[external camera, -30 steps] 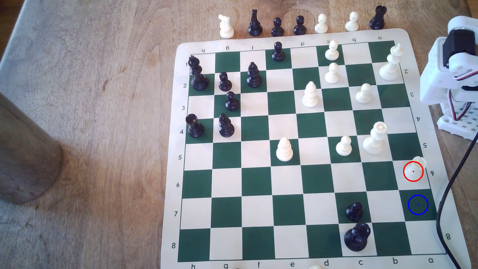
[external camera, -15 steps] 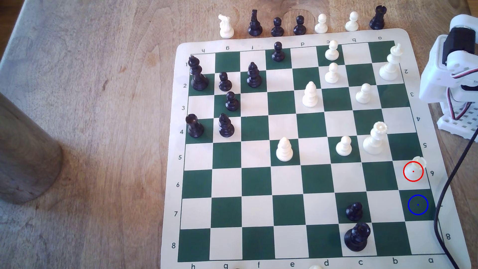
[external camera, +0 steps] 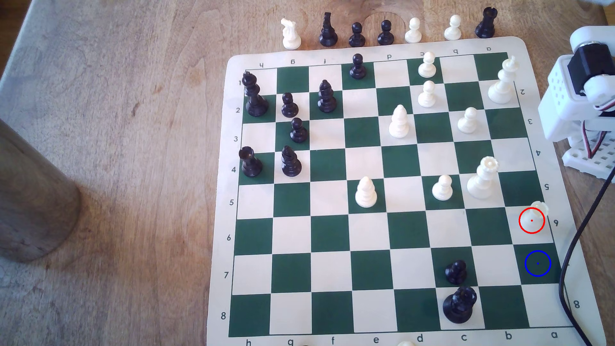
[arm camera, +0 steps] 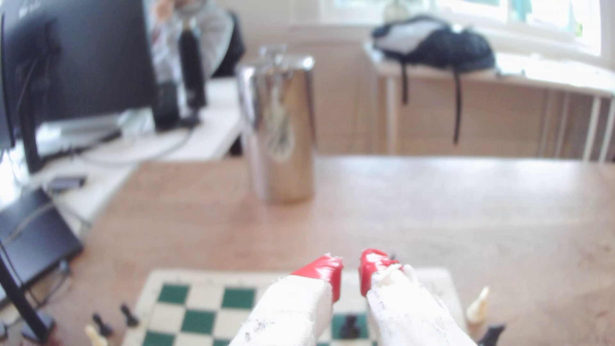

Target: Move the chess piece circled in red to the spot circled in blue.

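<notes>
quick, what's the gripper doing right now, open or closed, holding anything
Gripper: nearly closed, a narrow gap between its red tips, holding nothing. The chess piece sits on its red-ringed square.

Arm: white printed segments with a black servo, folded at the exterior view's right edge.
Wiring: red, white and black leads loop under the servo joint.
Gripper: jaws nearly closed, a narrow gap between them, nothing held.
Fingertips: red, roughly level with each other.
Fingers: white, scuffed with dark specks behind the red tips.
</notes>
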